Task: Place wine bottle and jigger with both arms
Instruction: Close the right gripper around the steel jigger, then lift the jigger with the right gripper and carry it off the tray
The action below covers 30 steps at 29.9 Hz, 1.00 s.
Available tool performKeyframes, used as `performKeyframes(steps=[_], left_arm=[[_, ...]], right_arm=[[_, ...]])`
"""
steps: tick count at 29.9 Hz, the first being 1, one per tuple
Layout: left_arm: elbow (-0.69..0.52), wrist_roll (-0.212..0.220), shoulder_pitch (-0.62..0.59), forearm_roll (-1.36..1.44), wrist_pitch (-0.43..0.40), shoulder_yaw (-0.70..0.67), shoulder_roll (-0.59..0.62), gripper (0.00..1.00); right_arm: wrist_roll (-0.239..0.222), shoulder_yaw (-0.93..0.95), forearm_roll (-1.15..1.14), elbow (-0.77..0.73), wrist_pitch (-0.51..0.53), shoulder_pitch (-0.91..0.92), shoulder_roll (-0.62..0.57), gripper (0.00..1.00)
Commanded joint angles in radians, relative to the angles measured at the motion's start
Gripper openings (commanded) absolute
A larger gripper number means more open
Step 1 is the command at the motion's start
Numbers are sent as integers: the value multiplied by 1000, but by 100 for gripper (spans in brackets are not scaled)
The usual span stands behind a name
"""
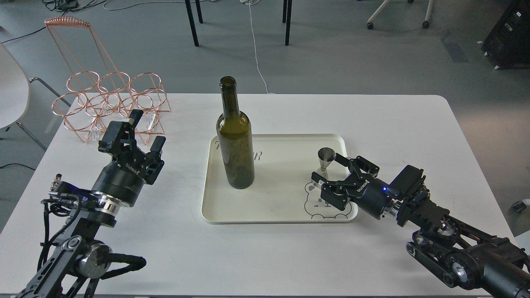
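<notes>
The dark olive-green wine bottle [235, 149] stands upright on the left part of a cream tray [273, 211]. The small steel jigger [326, 158] stands upright on the tray's right part, by a bear drawing. My right gripper [330, 170] is open, low over the tray's right edge, with one finger on each side of the jigger's lower half; I cannot tell whether they touch it. My left gripper [145, 131] is open and empty over the table, well left of the tray and bottle.
A copper wire bottle rack [112, 103] stands at the table's back left corner, just behind my left gripper. A white chair [12, 89] is off the table's left edge. Chair and table legs stand on the floor behind the white table [393, 120].
</notes>
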Motion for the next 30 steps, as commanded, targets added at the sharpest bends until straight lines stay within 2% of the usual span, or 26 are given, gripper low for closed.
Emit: performKeyframes(steps=[1, 8, 12, 19, 21, 23, 25, 30], left_arm=[[0, 0, 0, 0, 0, 0, 0, 98], [0, 0, -2, 0, 0, 0, -1, 98], [-2, 0, -2, 0, 0, 0, -1, 98], [-2, 0, -2, 0, 0, 0, -4, 98], [-2, 0, -2, 0, 0, 0, -4, 98], [-2, 0, -2, 0, 0, -2, -4, 98], [-2, 0, -2, 0, 0, 0, -4, 98], [-2, 0, -2, 0, 0, -2, -4, 98]], right_arm=[[0, -13, 0, -47, -3, 24, 16, 87], [0, -40, 0, -66, -7, 46, 45, 76], [0, -42, 0, -70, -7, 44, 50, 58], [0, -40, 0, -81, -14, 47, 52, 39], [0, -40, 0, -81, -15, 47, 50, 27], [0, -40, 0, -82, -15, 47, 50, 26], [0, -40, 0, -82, -24, 47, 50, 19], [0, -30, 0, -61, -41, 46, 44, 16]])
